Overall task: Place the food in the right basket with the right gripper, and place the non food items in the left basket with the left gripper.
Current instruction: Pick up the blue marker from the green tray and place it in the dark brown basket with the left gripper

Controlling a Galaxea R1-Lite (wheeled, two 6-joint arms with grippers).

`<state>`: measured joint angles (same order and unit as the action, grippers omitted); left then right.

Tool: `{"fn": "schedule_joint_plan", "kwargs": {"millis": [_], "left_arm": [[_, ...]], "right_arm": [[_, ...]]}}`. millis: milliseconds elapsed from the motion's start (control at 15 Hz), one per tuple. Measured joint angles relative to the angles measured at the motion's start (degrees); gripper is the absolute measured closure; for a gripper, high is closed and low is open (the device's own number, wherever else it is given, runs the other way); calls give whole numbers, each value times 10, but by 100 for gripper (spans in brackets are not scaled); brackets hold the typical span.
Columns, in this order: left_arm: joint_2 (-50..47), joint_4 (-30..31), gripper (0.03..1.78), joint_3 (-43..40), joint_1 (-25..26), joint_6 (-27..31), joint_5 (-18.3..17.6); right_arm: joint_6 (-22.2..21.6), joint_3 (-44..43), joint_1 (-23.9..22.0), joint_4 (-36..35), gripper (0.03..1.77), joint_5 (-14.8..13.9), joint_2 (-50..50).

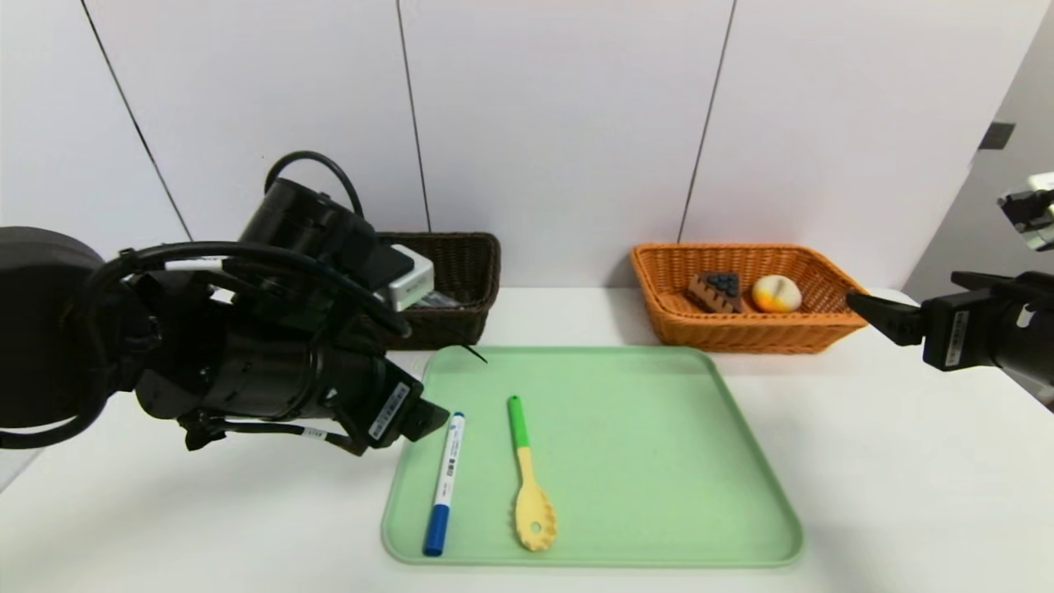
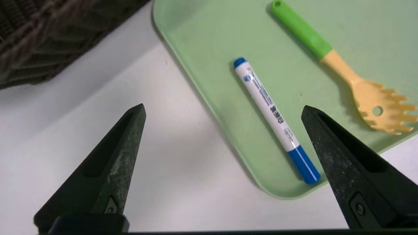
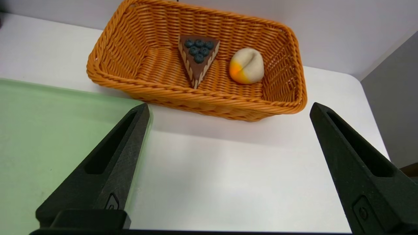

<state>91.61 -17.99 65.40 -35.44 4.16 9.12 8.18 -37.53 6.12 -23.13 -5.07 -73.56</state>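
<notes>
On the green tray [image 1: 642,461] lie a white marker with a blue cap [image 1: 445,482] [image 2: 276,119] and a yellow slotted spoon with a green handle [image 1: 531,486] [image 2: 343,71]. My left gripper [image 1: 432,416] [image 2: 223,107] hangs open over the tray's left edge, empty, with the marker close to one finger. The dark brown left basket [image 1: 461,272] stands behind it, partly hidden by my arm. A flat grey item [image 1: 440,301] peeks out inside it. The orange right basket [image 1: 741,333] [image 3: 196,94] holds the cake wedge [image 1: 716,290] [image 3: 197,57] and the bun [image 1: 776,293] [image 3: 247,66]. My right gripper [image 1: 873,313] [image 3: 230,104] is open and empty, just right of that basket.
Both baskets stand against the white back wall. Bare white table [image 1: 906,494] runs right of the tray, and its right edge is near my right arm. The left arm's bulk and cables [image 1: 247,329] cover the table's left side.
</notes>
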Motion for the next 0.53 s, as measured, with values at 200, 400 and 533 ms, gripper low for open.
{"fn": "schedule_joint_plan", "kwargs": {"millis": [200, 400, 533], "left_arm": [[27, -14, 12, -2, 0, -16, 10], [45, -34, 12, -7, -1, -25, 20], [55, -31, 12, -15, -1, -35, 22]], "right_arm": [[3, 18, 3, -12, 10, 0, 3], [5, 26, 7, -13, 10, -1, 2], [12, 26, 10, -13, 10, -1, 0]]}}
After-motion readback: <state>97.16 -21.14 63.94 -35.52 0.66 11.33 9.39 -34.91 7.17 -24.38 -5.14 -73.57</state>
